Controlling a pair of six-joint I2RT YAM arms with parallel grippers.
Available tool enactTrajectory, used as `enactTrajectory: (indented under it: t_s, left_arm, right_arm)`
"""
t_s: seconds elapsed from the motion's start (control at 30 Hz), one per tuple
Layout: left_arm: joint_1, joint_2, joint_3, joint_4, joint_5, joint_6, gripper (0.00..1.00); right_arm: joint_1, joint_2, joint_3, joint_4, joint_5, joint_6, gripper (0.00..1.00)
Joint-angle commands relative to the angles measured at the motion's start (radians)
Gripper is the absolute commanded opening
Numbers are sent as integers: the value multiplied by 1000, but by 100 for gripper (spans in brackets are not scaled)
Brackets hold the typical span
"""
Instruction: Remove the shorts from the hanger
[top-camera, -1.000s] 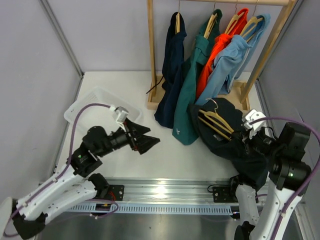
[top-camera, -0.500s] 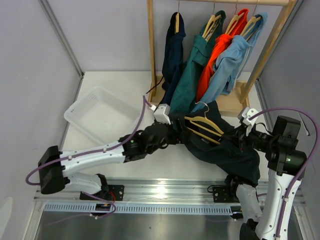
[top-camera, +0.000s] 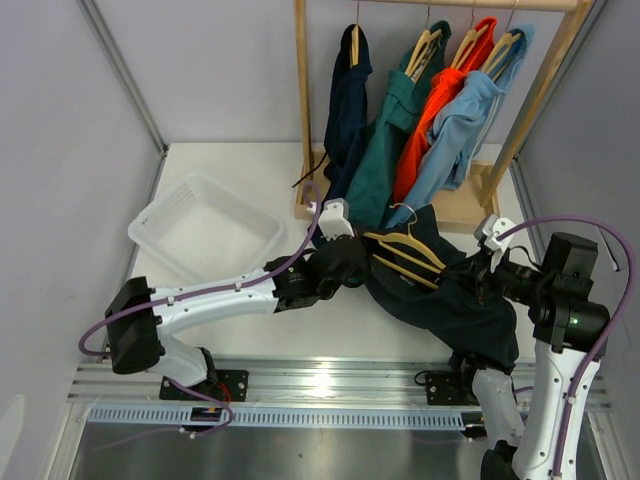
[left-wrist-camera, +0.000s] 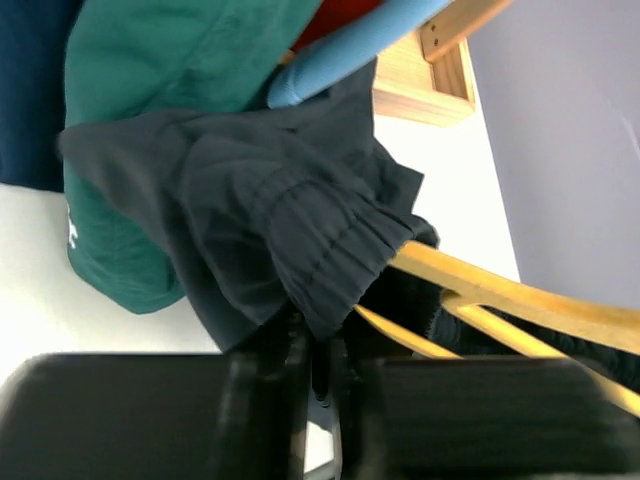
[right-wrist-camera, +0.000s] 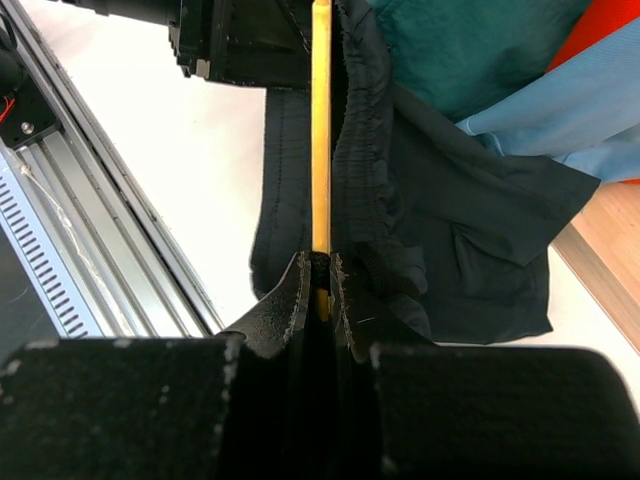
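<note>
Reaching across the table (top-camera: 240, 162) from the left, the left fingers (left-wrist-camera: 285, 375) are pressed together on a gathered fold of the shorts (top-camera: 455, 305) at the edge of the elastic waistband. In the left wrist view the dark cloth drops straight into the narrow gap between them. The right fingers (right-wrist-camera: 288, 305) are clamped on 1 pale wooden bar of the hanger (top-camera: 408, 252). The wood runs away from them, with the waistband bunched along its right side in the right wrist view. Seen from above, the hanger is tilted, its silver hook toward the wooden rack (top-camera: 303, 110), its triangle bare on top and the shorts draped beneath and around it. The shorts lie between the 2 arms, just in front of the rack's foot, their lower part sagging toward the right arm's base. Behind them 4 garments hang on the rack: dark navy (top-camera: 347, 90), teal green (top-camera: 385, 150), orange (top-camera: 430, 110) and light blue (top-camera: 455, 125). A white basket (top-camera: 205, 235) sits on the table's left side, apart from the shorts
</note>
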Motion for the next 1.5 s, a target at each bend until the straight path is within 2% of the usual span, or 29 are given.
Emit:
enactTrajectory:
  t_s: [0.0,0.27,0.4,0.53,0.63,0.73,0.93,1.03,1.23,1.33,1.4,1.47]
  left_arm:
    - [18,-17,0,-8,-76,20,1]
    - [128,-189,-164,-25,-85,86,0]
    - [221,-230,-224,-63,1,131,0]
    - [264,-267,-299,-10,77,195,0]
    - [270,-254,-304,-13,113,223,0]
    - [297,-214,-288,-40,166,240,0]
    - [349,-195,-290,-57,196,267,0]
    - [444,-217,-313,-59,228,267,0]
    - [538,-303,-365,-46,306,303,0]
    - [595,-312,-391,-28,412,321,0]
    - [600,-345,-418,44,473,353,0]
    - [600,-378,-455,122,617,395,0]
  right_arm:
    - [9,-11,4,35,-38,-16,0]
    - [16,5,13,-35,50,-110,0]
    - [16,14,11,-48,21,-119,0]
    - [15,14,13,-37,-22,-103,0]
    - [16,15,25,-55,-76,-130,0]
    - [16,15,59,-149,-131,-216,0]
    - [16,2,90,-187,-157,-270,0]
    - [16,0,103,-187,-142,-273,0]
    - [16,-1,122,-192,-172,-265,0]
    - [16,2,140,-145,-200,-205,0]
    - [16,3,146,-109,-196,-140,0]
    - [16,3,133,-33,-183,-57,0]
